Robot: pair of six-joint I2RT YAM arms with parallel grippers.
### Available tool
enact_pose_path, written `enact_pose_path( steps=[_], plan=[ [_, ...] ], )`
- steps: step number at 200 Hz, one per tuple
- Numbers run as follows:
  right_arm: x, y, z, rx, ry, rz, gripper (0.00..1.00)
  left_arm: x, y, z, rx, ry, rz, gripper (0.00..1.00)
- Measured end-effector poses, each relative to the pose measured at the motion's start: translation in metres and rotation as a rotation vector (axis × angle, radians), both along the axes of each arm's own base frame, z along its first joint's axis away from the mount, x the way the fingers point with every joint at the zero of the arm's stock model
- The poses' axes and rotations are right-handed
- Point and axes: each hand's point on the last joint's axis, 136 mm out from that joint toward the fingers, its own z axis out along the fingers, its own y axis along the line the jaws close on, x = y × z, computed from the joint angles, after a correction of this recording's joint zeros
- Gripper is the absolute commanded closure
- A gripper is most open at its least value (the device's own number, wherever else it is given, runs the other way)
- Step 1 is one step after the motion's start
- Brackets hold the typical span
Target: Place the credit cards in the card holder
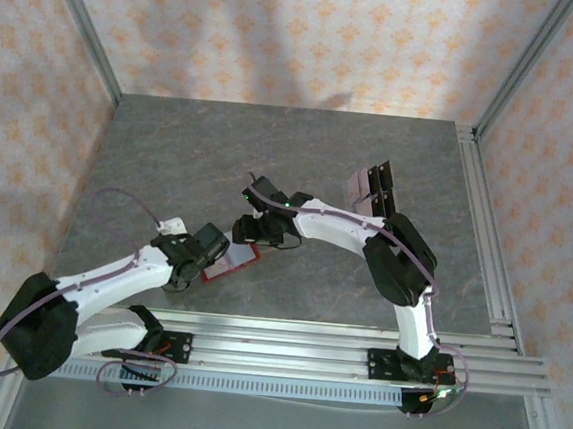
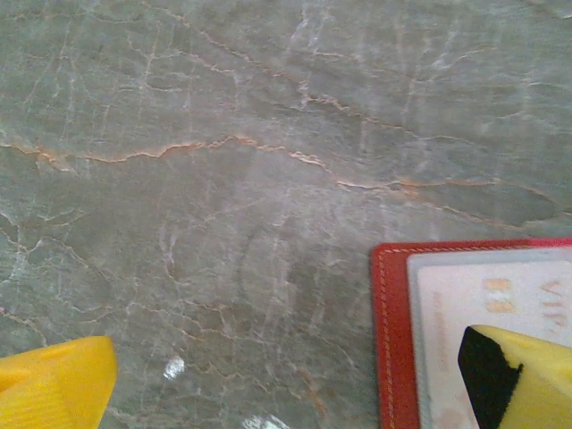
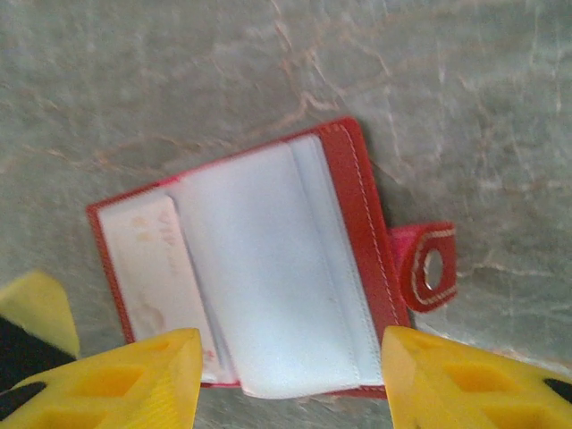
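The card holder (image 3: 362,214) lies opened flat on the grey, veined surface (image 3: 465,80), red edging all round, with its snap tab (image 3: 427,266) sticking out on one side. A pale flap (image 3: 259,268) of the lining stands up from the middle. Beside the flap, one credit card (image 3: 147,259) sits in the holder's other half.

In the right wrist view, the right fingers (image 3: 290,357) stand astride the holder's near edge. One yellow tip covers the corner below the card and the other covers the corner below the tab, with the flap's lower edge in the gap between them. They are about half apart and clamp nothing. Whether either tip touches the holder I cannot tell.

The left fingers (image 2: 286,375) are spread as wide as they go and hold nothing. One tip is over bare surface and the other, with its black pad, is over the card in the holder; I cannot tell whether it makes contact.

From above, the holder (image 1: 234,263) lies between the two sets of fingers (image 1: 207,258) (image 1: 252,234). The remaining credit cards (image 1: 371,187) lie well apart from it, farther back on the surface.

The card (image 2: 483,295) bears faint orange print: two blurred characters and letters that look like "VIP", cut off by the frame edge.
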Motion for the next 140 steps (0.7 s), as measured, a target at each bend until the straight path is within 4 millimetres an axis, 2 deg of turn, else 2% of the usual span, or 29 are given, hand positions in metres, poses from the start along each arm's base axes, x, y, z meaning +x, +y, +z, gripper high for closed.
enact_pose_path(
  steps=[74,113,140],
  plan=[
    [-0.005,0.0,-0.006,0.003,0.005,0.017,0.46,-0.008,0.015,-0.015,0.022,0.046,0.078,0.0],
    [-0.01,0.006,-0.005,0.016,0.009,0.034,0.46,-0.01,0.016,-0.017,0.02,0.048,0.088,0.0],
    [-0.015,0.008,-0.013,0.006,0.025,0.046,0.46,-0.011,0.016,-0.018,0.016,0.05,0.088,0.0]
  ],
)
